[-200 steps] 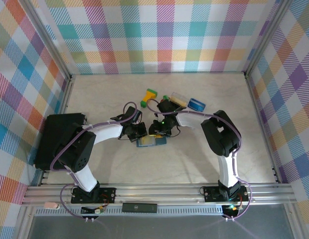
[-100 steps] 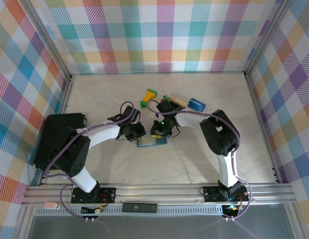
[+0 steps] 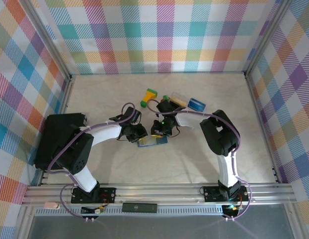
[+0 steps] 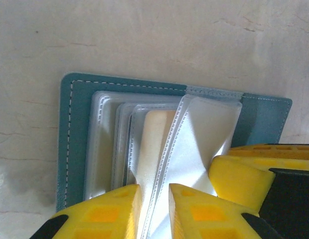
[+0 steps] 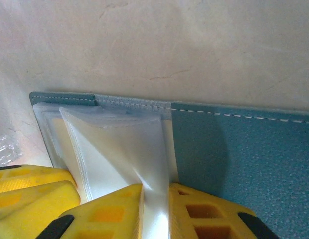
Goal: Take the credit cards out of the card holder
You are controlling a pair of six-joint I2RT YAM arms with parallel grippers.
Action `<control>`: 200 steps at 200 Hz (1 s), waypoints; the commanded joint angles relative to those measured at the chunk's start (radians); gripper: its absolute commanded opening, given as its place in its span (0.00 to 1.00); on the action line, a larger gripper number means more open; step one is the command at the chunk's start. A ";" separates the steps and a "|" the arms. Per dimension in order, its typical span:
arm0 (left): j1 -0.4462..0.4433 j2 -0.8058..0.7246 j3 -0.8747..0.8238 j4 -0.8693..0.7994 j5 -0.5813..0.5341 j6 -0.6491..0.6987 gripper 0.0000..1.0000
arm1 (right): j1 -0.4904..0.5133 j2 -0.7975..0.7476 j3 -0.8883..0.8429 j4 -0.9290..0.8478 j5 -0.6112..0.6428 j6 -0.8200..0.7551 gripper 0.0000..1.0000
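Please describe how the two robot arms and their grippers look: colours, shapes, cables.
Both the left arm and the right arm have bulky black joint housings joined by white links, with a thin lilac cable running along each. The left gripper and the right gripper have blocky yellow fingers with square recesses, on black mounts.

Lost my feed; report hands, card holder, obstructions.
Right hand pinching clear sleeve; left hand astride sleeve edge, grip unclear. Card holder open, pale card inside. Hands crowded together.
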State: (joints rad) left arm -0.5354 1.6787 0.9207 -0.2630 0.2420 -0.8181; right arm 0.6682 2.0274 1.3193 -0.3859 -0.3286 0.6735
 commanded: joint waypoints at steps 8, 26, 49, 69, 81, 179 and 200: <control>-0.005 0.038 -0.011 -0.038 -0.003 0.006 0.21 | -0.003 -0.033 -0.020 -0.032 0.095 0.014 0.21; -0.005 0.036 -0.015 -0.045 -0.013 0.008 0.20 | -0.002 -0.058 -0.029 -0.045 0.146 0.012 0.21; -0.003 0.031 -0.012 -0.057 -0.020 0.015 0.20 | -0.003 -0.082 -0.036 -0.079 0.233 0.016 0.21; -0.003 0.027 -0.010 -0.061 -0.020 0.020 0.20 | -0.002 -0.085 -0.037 -0.101 0.271 0.015 0.21; -0.003 0.023 -0.004 -0.062 -0.016 0.027 0.18 | -0.002 -0.080 -0.037 -0.100 0.262 0.011 0.21; -0.003 0.050 0.039 -0.050 0.054 0.065 0.17 | -0.003 -0.020 -0.050 -0.087 0.134 -0.004 0.21; -0.003 0.054 0.045 -0.052 0.062 0.072 0.18 | -0.003 -0.016 -0.067 -0.089 0.129 0.014 0.21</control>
State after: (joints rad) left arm -0.5354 1.7054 0.9470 -0.2676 0.2794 -0.7673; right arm 0.6647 1.9720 1.2892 -0.4294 -0.1665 0.6689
